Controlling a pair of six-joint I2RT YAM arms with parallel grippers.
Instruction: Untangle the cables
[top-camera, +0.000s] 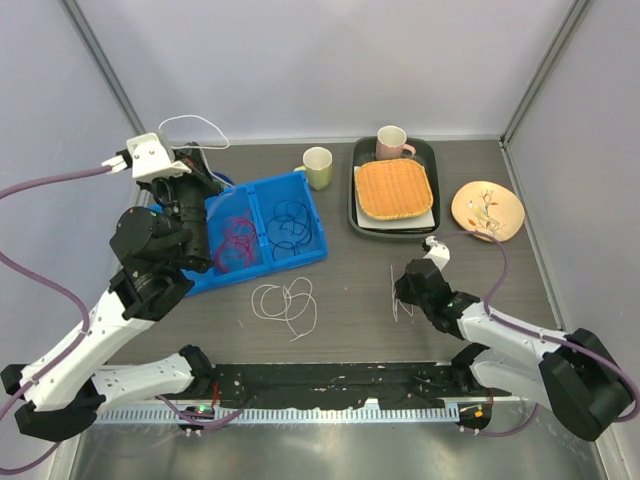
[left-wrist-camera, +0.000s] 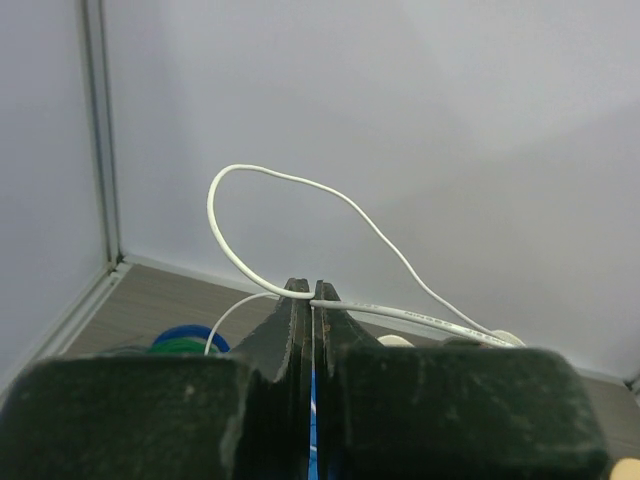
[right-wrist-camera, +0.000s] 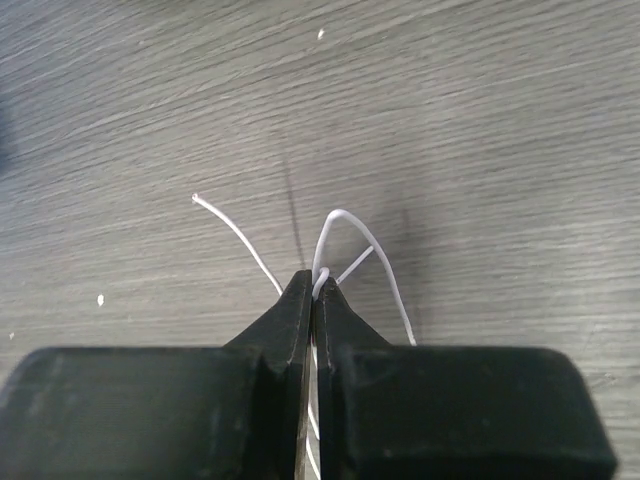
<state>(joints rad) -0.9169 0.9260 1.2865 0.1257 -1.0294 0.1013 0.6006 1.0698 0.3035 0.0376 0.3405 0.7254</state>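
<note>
Left pincer (left-wrist-camera: 312, 290) clamped on white cable loop (left-wrist-camera: 300, 181) (held high); right pincer (right-wrist-camera: 315, 285) clamped on short white cable (right-wrist-camera: 345, 215).

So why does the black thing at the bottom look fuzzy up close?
Left wrist view: the left tool sits too near the lens, so it blurs; the white wire is sharp. Right wrist view: the right tool blurs too; its bent wire casts a shadow on the table.
</note>
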